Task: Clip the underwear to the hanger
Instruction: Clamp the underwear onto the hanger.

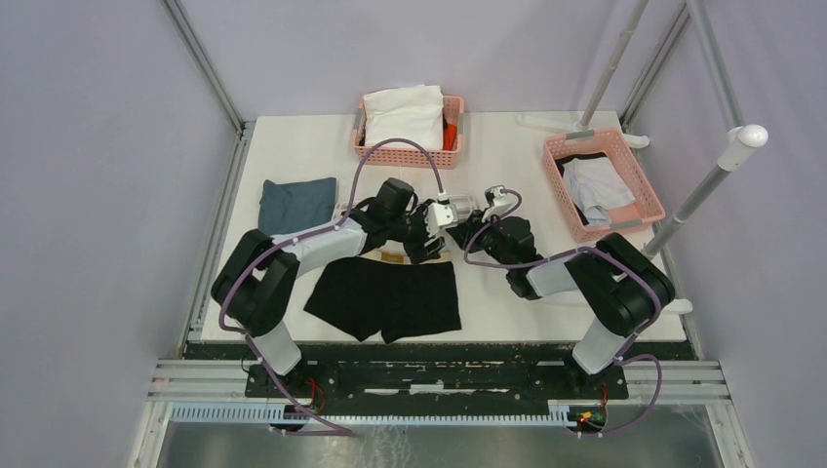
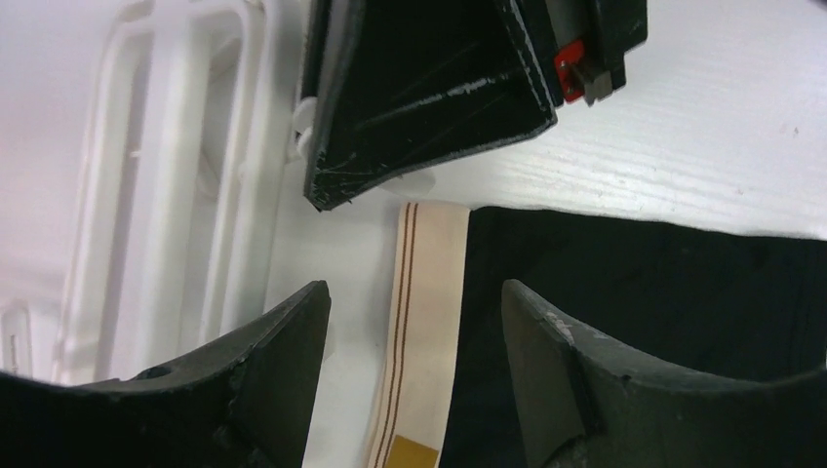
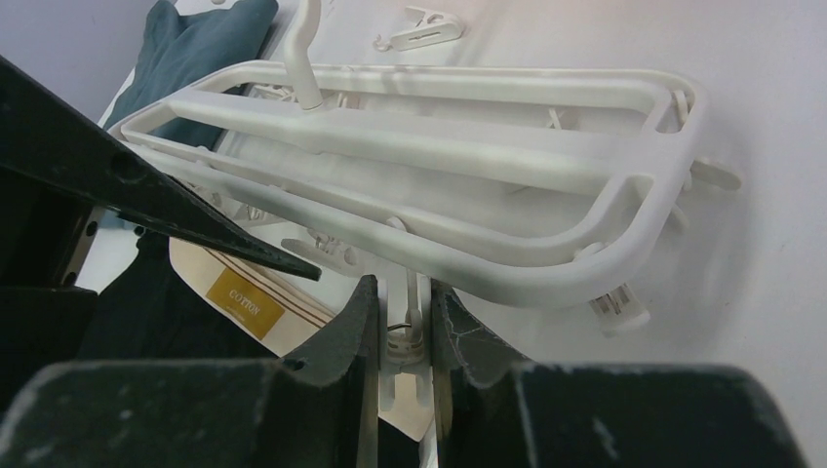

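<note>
Right wrist view: your right gripper [image 3: 404, 288] is pinching one clip [image 3: 406, 336] that hangs from the near rail of the hanger [image 3: 410, 146], fingers pressed on its two sides. The left gripper [image 2: 412, 292] is spread, holding nothing, poised over the tan waistband [image 2: 429, 253]. The underwear [image 1: 385, 297] lies flat on the worktop [image 2: 683, 127], waistband toward the hanger and just beside that clip. My read: the step is feeding waistband into the clip. Lower the left, take the waistband edge only, and pick near the COTTON label [image 3: 244, 302], close to the clip so little fabric sags. Lift it slightly, slide it into the clip's mouth, and only then release the right. Keep the right squeeze steady, or the mouth shuts on nothing. Hard to tell: the clip's mouth is cut off behind the right fingers, so you can't confirm it's open. From the top camera the hanger is white on white and mostly under both arms. The left wrist view is blown out on its left side.
</note>
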Available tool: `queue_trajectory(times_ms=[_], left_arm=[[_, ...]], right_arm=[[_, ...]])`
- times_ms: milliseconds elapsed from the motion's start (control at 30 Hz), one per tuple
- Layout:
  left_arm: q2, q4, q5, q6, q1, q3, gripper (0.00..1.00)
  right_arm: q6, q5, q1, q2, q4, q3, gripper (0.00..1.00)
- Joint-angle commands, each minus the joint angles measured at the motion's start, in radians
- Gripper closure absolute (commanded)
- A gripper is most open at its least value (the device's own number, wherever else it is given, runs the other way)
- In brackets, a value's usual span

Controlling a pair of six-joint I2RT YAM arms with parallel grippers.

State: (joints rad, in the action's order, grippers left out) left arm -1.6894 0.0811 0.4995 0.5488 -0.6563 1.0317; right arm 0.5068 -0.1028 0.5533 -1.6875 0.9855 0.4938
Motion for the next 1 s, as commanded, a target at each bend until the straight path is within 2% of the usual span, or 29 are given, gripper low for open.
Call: queue_trajectory(times_ms=[0, 333, 767, 967], left_arm=[[-0.042, 0.094, 0.034, 0.124, 0.009, 0.054, 0.28], [-0.143, 0.066, -0.012, 0.135, 0.009, 0.103, 0.28], [-0.182, 0.112, -0.023, 0.164, 0.009, 0.126, 0.27], [-0.179, 0.084, -0.048, 0.15, 0.006, 0.126, 0.27]], right_arm=[[-0.023, -0.028, -0.003, 0.053, 0.029, 0.049, 0.99], [-0.063, -0.021, -0.003, 0.104, -0.048, 0.05, 0.99], [-0.07, -0.031, -0.003, 0.119, -0.076, 0.058, 0.99], [-0.079, -0.031, -0.003, 0.133, -0.086, 0.049, 0.99]])
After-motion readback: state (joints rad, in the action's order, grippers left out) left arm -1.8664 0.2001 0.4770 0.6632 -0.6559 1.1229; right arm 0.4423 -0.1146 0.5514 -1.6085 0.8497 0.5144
